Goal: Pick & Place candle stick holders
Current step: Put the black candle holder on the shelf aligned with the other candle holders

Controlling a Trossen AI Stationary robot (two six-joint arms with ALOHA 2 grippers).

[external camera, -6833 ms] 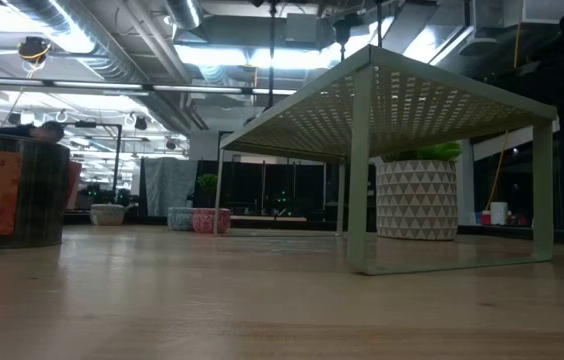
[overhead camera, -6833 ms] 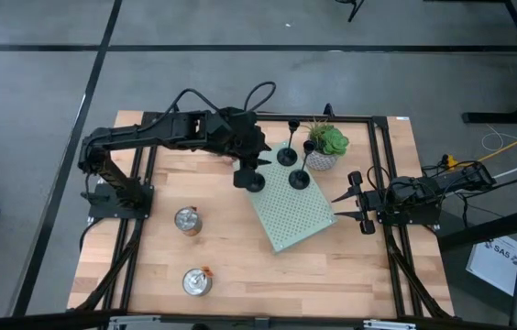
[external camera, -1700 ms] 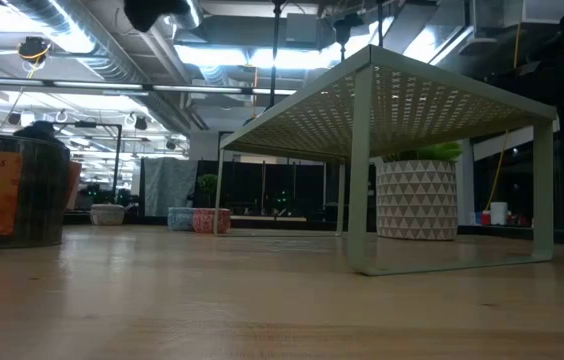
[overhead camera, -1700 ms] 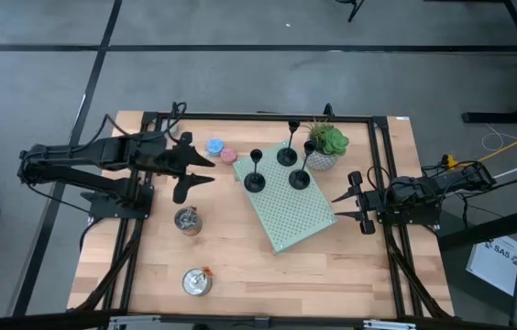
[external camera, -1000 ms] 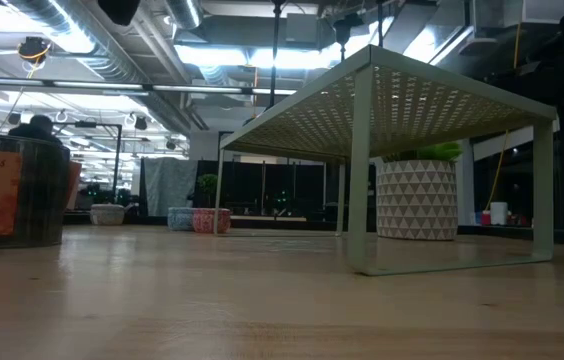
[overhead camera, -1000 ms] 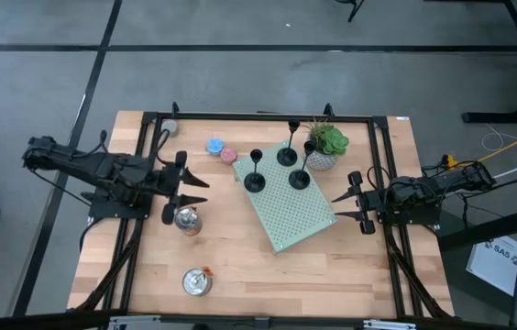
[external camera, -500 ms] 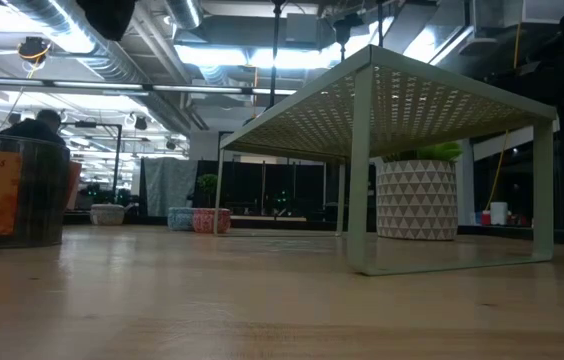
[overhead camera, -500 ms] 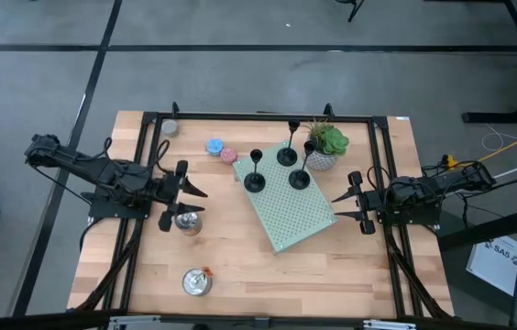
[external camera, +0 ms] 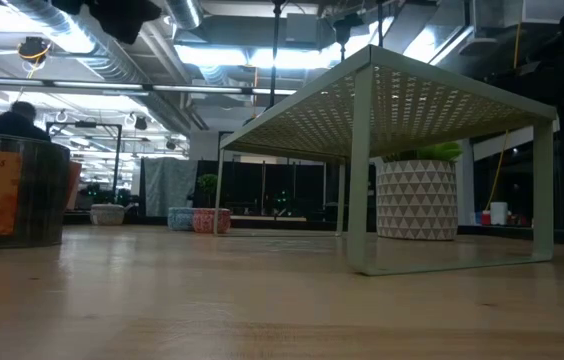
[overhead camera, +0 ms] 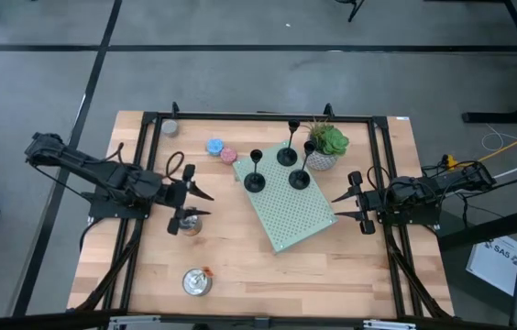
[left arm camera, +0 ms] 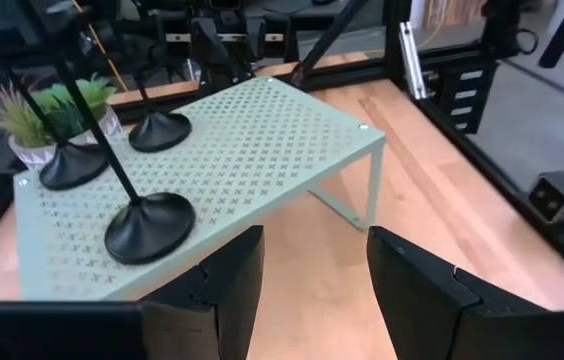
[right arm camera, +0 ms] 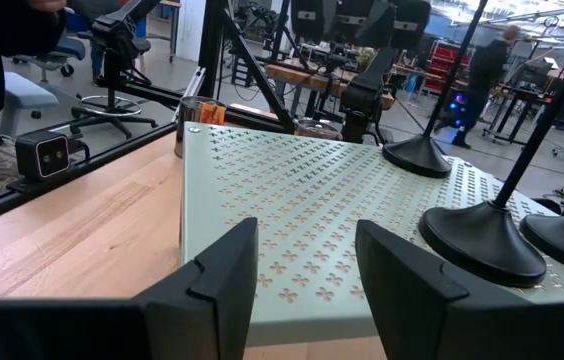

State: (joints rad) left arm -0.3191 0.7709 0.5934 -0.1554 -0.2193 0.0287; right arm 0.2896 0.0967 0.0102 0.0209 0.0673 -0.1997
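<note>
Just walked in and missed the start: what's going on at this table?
Nothing is being held right now. Three matte-black candle stick holders stand upright on the pale green perforated metal shelf, beside the small potted plant. The left gripper, open and empty, is near the left edge by a shiny silver round tin. The right gripper, also open and empty, waits at the right side, pointing toward the shelf. The placing looks done.
</note>
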